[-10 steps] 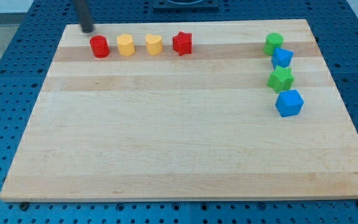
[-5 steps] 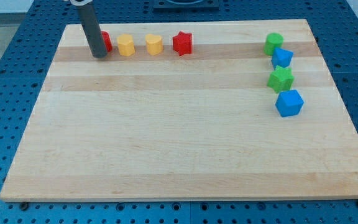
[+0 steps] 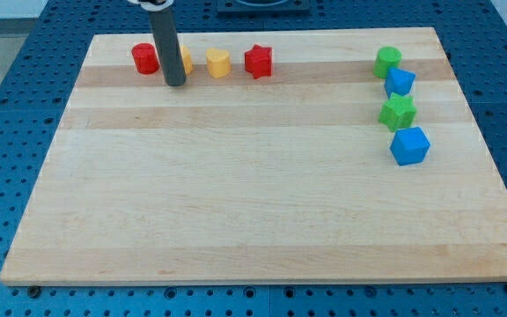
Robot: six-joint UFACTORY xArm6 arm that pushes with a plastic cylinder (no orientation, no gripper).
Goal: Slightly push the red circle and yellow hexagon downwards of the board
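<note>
The red circle [image 3: 144,58] sits near the board's top left. The yellow hexagon [image 3: 187,60] is just to its right, mostly hidden behind my rod. My tip [image 3: 175,84] rests on the board just below the yellow hexagon, to the lower right of the red circle. The rod rises from there to the view's top.
A yellow heart-like block [image 3: 219,62] and a red star [image 3: 258,61] continue the top row to the right. At the right side stand a green round block [image 3: 388,62], a blue block [image 3: 400,82], a green star [image 3: 398,112] and a blue cube [image 3: 409,145]. The wooden board [image 3: 253,202] lies on a blue perforated table.
My tip moved from above-left of the red circle down across it, then right to just below the yellow hexagon. The red circle shifted slightly up and right.
</note>
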